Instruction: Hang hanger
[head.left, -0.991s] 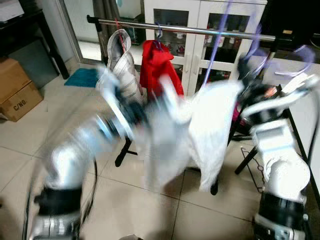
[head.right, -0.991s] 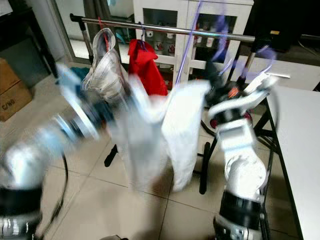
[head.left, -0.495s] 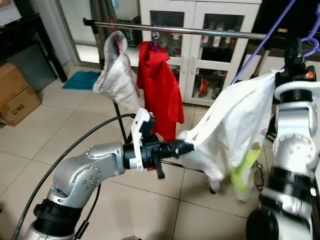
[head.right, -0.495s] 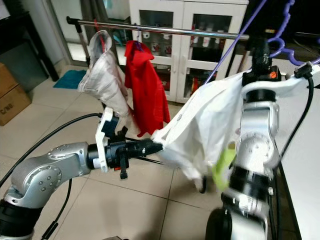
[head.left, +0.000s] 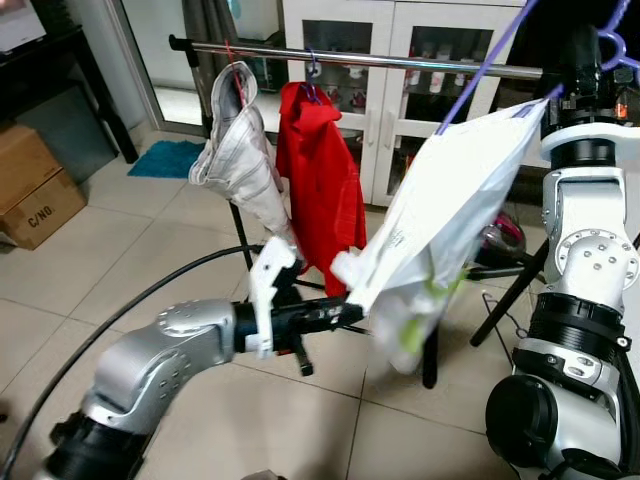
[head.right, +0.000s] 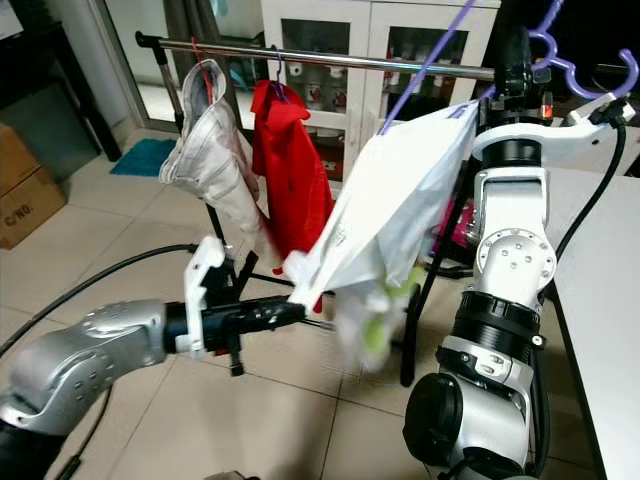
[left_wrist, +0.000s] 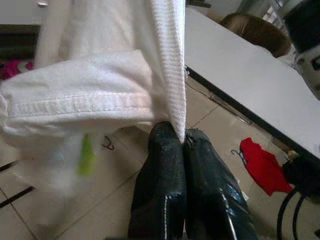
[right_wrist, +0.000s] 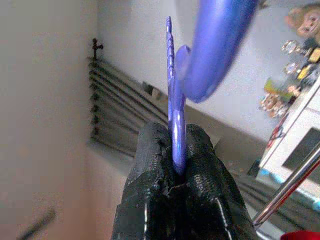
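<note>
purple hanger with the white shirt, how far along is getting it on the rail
Done: the white shirt is on one end of the purple hanger, and a grey garment and red garment already hang on the rail.
In hand: the right gripper clamps the hanger up near the rail, and the left gripper pinches the shirt's edge.
Left: getting the shirt's other shoulder onto the hanger, hooking it over the rail and letting go.

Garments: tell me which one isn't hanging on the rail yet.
The white garment partly on the purple hanger. The right gripper grips that hanger, the left gripper pinches its hem. The grey garment and red garment already hang on the rail.
</note>
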